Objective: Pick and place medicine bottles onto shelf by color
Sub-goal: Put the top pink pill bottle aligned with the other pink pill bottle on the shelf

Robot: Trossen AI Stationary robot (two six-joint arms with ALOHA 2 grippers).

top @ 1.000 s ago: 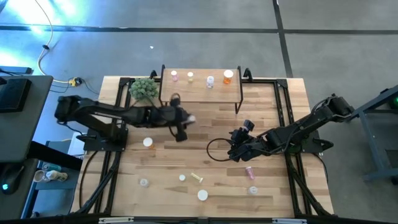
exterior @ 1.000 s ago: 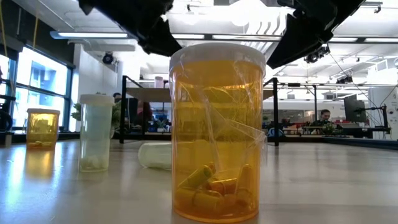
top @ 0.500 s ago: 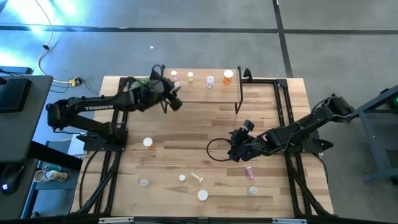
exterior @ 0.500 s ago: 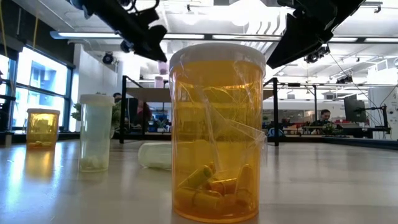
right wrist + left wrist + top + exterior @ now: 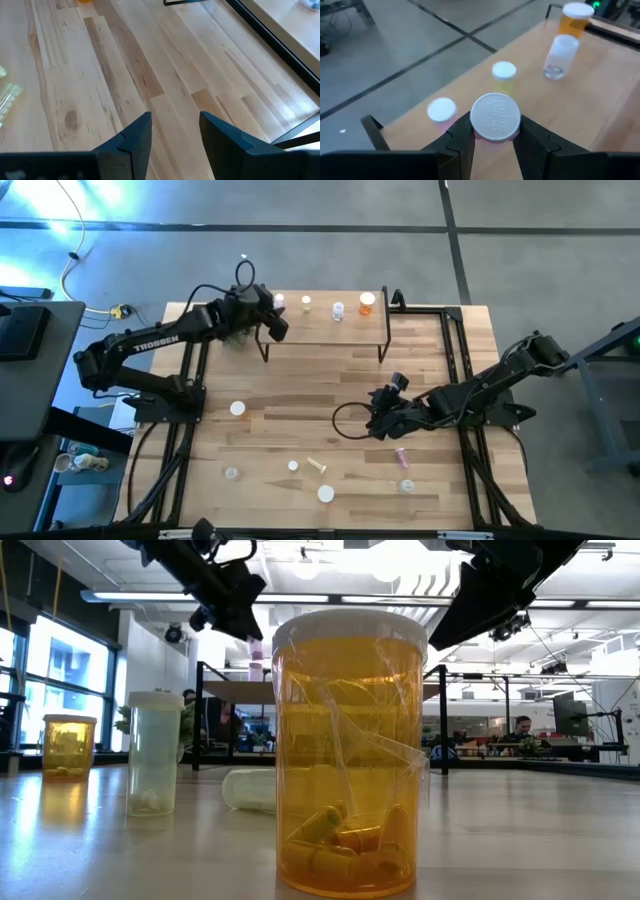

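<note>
The shelf (image 5: 350, 328) stands at the table's far edge. On it, from left to right, stand a pink bottle (image 5: 441, 109), a yellow-green one (image 5: 504, 71), a clear one (image 5: 561, 50) and an orange one (image 5: 575, 17). My left gripper (image 5: 278, 328) hovers at the shelf's left end, shut on a white-capped bottle (image 5: 495, 116) with a hint of pink under the cap. My right gripper (image 5: 375, 420) stands open over bare wood at mid-table, holding nothing. Several more bottles lie or stand near the table's front, among them a lying pink one (image 5: 401, 453) and a lying yellow-green one (image 5: 316, 466). My left gripper pinches the bottle between its two fingers (image 5: 464, 134), on opposite sides just under the white cap's rim (image 5: 476, 131). The fingers slant down toward the far edge. The cap faces up toward the wrist camera. Cap and fingers hide the bottle's body and whether its base touches the shelf.
A green plant (image 5: 232, 332) sits by the shelf's left end, under my left arm. A black cable loop (image 5: 348, 420) lies beside my right gripper. Black rails (image 5: 455, 340) run along the table's sides. An orange bottle (image 5: 350, 750) stands right in front of the low camera.
My left gripper has swung from mid-table toward the far edge and risen, carrying the bottle to the shelf's left end. It has rolled somewhat on the way and slowed in the last half second. Its fingers stay shut on the bottle.
</note>
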